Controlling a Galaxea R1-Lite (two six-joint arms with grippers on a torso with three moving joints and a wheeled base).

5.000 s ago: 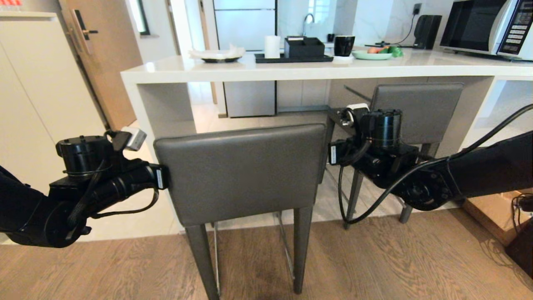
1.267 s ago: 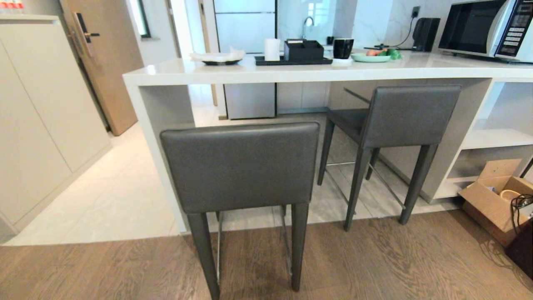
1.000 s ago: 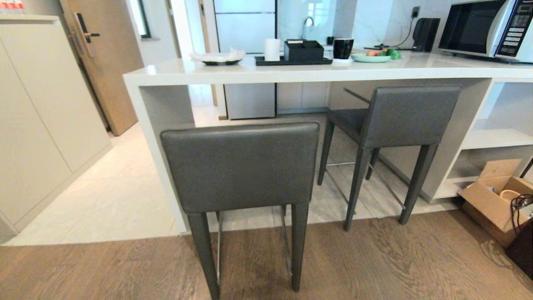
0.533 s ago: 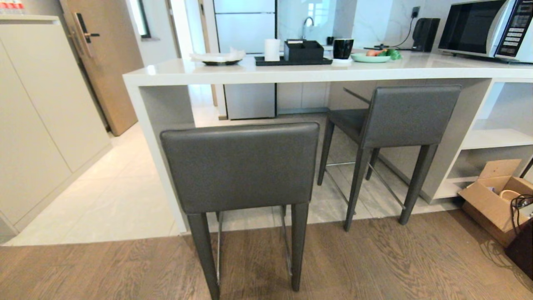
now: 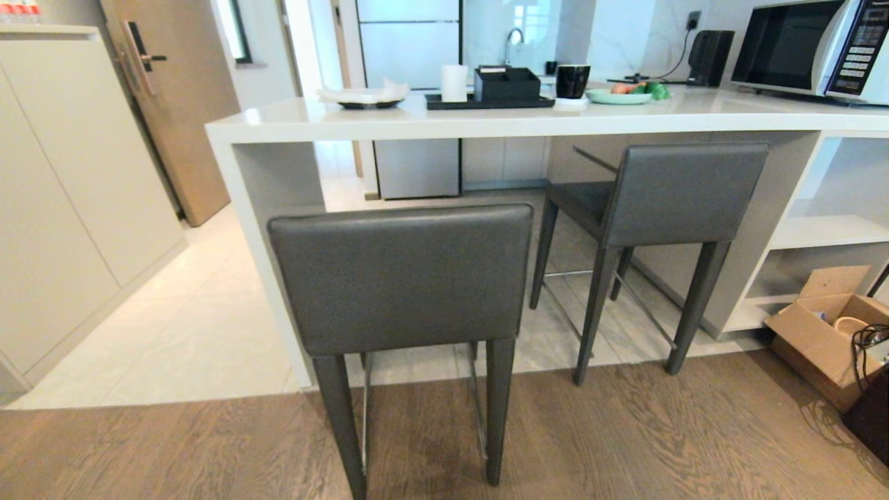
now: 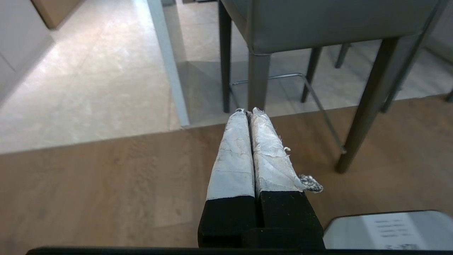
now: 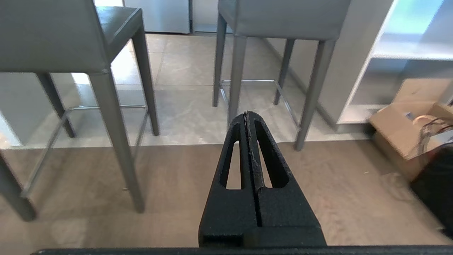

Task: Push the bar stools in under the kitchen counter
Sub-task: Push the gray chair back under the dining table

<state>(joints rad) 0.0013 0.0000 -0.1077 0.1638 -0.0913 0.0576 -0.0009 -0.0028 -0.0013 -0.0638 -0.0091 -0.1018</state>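
The left gripper (image 6: 248, 112) has its two white-wrapped fingers (image 6: 233, 156) pressed flat together, empty, hanging low over the wood floor (image 6: 106, 184); the near stool (image 6: 318, 24) stands at about its twelve to one o'clock, apart from it, only the underside of the seat and the legs showing in the left wrist view. The right gripper (image 7: 246, 115) is likewise closed on nothing, its black fingers (image 7: 263, 159) meeting at the tips – the far stool (image 7: 279, 17) stands at its twelve o'clock, well apart, and the near stool sits at ten o'clock. Neither arm shows in the head view. There the near stool (image 5: 401, 278) fills the middle, its backrest just outside the counter (image 5: 486, 121) edge by the left end panel, its back legs on the wood. The far stool (image 5: 684, 191) lies at two o'clock from it, turned at an angle, its seat under the slab – only its front legs on the tile. A cardboard box (image 5: 819, 340) sits on the floor at four o'clock, beside the white shelves (image 5: 826, 232).
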